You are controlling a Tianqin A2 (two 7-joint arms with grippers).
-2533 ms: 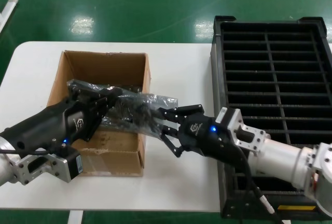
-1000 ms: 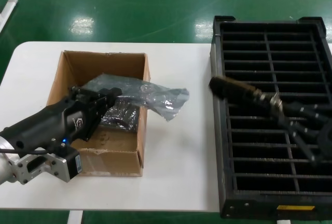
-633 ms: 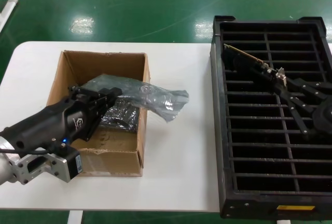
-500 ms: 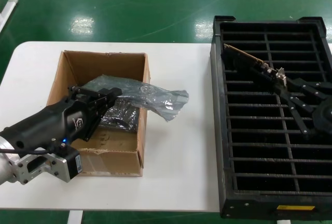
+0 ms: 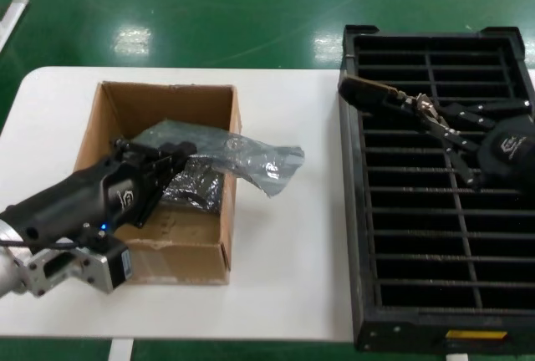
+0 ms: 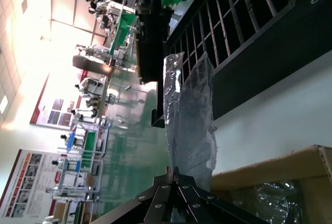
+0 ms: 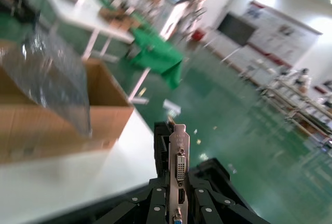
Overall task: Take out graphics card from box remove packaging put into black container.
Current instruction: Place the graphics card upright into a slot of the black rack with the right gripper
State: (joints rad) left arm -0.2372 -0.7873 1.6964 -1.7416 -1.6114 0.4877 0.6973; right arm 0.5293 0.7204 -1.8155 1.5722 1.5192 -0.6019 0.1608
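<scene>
Right claw [image 5: 436, 119] is clamped on the bracket end of the thin dark graphics card with its silver metal end bracket [image 5: 380, 94]; the right wrist view shows the bracket [image 7: 179, 172] upright between the closed fingers. Since 0.5 s ago the card has shifted toward the far-left corner region of the large black slotted plastic container [image 5: 359, 236]: its free end now overhangs the container's left rim, where earlier it lay wholly over the slots. The claw body has also turned, its logo now facing up. Card is above the dividers; whether it touches them cannot be told.

Left claw [image 5: 163, 159] unchanged: closed on the crinkled translucent grey-blue plastic bag [image 5: 251, 156], inside the brown corrugated cardboard box [image 5: 180, 248]. The bag sticks out over the box's right wall above the white counter [image 5: 284, 286], same as before. A second dark shiny packet [image 5: 196, 187] lies in the box.
</scene>
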